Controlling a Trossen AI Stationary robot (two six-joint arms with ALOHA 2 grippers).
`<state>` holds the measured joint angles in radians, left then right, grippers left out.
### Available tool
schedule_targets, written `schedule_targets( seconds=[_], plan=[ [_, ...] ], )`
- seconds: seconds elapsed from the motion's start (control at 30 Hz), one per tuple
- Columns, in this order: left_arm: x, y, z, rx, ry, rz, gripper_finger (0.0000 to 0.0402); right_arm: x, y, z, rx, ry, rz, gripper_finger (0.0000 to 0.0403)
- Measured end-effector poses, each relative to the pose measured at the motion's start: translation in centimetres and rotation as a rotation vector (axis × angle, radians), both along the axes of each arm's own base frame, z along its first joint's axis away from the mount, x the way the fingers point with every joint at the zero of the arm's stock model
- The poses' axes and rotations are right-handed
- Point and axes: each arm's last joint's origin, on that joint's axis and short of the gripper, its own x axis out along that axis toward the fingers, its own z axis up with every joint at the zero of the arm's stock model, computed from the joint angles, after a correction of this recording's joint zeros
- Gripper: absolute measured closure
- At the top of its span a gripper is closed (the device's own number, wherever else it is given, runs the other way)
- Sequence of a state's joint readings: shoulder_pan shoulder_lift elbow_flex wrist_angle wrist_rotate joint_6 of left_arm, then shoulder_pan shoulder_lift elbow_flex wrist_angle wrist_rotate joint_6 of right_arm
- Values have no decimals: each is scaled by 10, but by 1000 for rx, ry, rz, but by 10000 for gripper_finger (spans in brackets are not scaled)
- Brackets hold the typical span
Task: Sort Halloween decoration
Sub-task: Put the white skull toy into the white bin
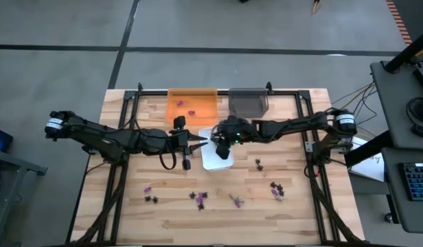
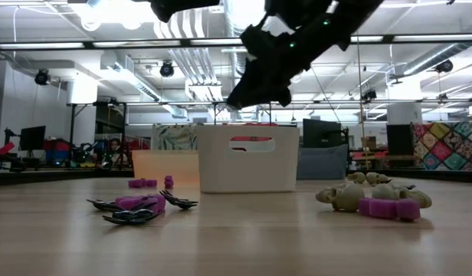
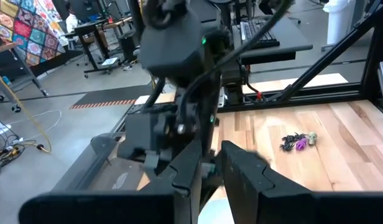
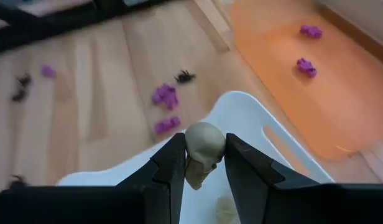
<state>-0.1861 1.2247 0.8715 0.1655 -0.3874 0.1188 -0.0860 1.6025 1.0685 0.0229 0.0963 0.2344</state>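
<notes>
My right gripper [image 4: 203, 163] hangs above the white tray [image 1: 206, 160] at the table's middle, shut on a pale beige skull piece [image 4: 204, 144]. Another pale piece [image 4: 225, 209] lies in that tray. Two purple pieces [image 4: 307, 66] lie in the orange tray [image 1: 192, 104] at the far edge. Loose purple and black pieces [image 1: 199, 197] lie scattered on the near half of the table. My left gripper [image 1: 202, 142] is held level just left of the white tray, with its fingers close together and nothing seen between them. My right gripper pinches the skull piece by its two sides [image 4: 190, 148] between its two fingers. The rounded top of the skull stands out past the fingertips. The fingers slant downward toward the white tray, and the piece is lifted clear above it.
A grey tray [image 1: 248, 103] stands beside the orange one at the far edge. More pieces lie near the right side [image 1: 276, 190], with one cluster [image 1: 258, 163] just right of the white tray. In the low view, skulls and purple pieces [image 2: 374, 201] and black spiders [image 2: 136, 207] lie in front.
</notes>
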Motion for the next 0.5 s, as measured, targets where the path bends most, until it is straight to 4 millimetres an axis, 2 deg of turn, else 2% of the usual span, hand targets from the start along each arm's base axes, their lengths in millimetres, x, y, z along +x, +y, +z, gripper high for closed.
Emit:
schedule_targets(
  seconds=[0.23,0.5],
  plan=[
    [0,0,0,0,1,0,357,23,-3,-6,-45,183,47,305],
    [-9,4,4,27,22,93,357,33,-6,-22,-135,343,144,305]
  ],
)
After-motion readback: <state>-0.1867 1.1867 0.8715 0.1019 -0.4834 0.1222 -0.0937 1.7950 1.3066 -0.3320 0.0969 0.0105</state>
